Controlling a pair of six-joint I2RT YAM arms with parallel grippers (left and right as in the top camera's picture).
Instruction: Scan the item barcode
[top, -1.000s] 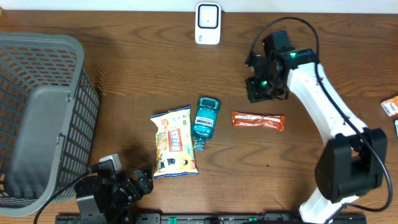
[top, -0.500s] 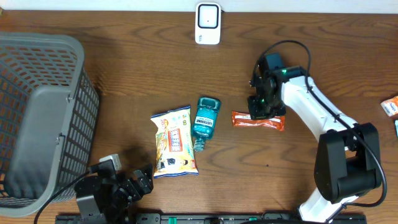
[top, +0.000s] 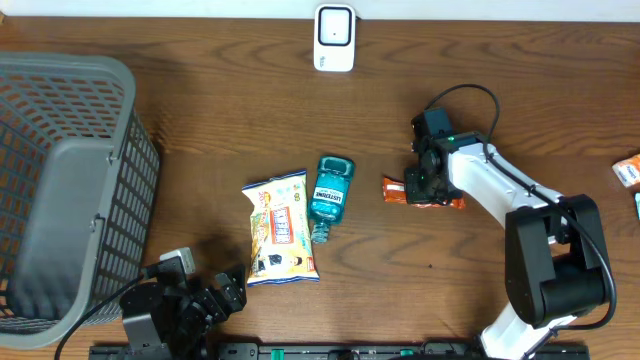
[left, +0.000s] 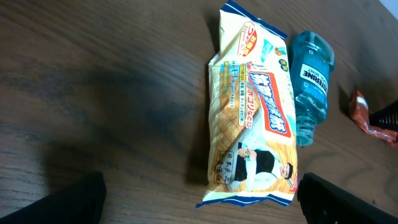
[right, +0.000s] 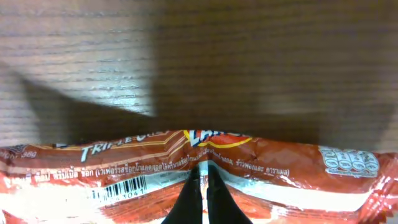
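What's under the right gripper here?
An orange snack wrapper lying on the table, its barcode showing beside the closed right gripper. Overhead, the gripper covers the wrapper's middle; whether the tips pinch it cannot be seen.

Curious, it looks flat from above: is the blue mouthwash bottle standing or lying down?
Lying down: the mouthwash bottle shows its whole label, flat beside the snack bag.

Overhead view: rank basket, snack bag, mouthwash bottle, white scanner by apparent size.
1. basket
2. snack bag
3. mouthwash bottle and white scanner: these look about alike, so I won't rank them.
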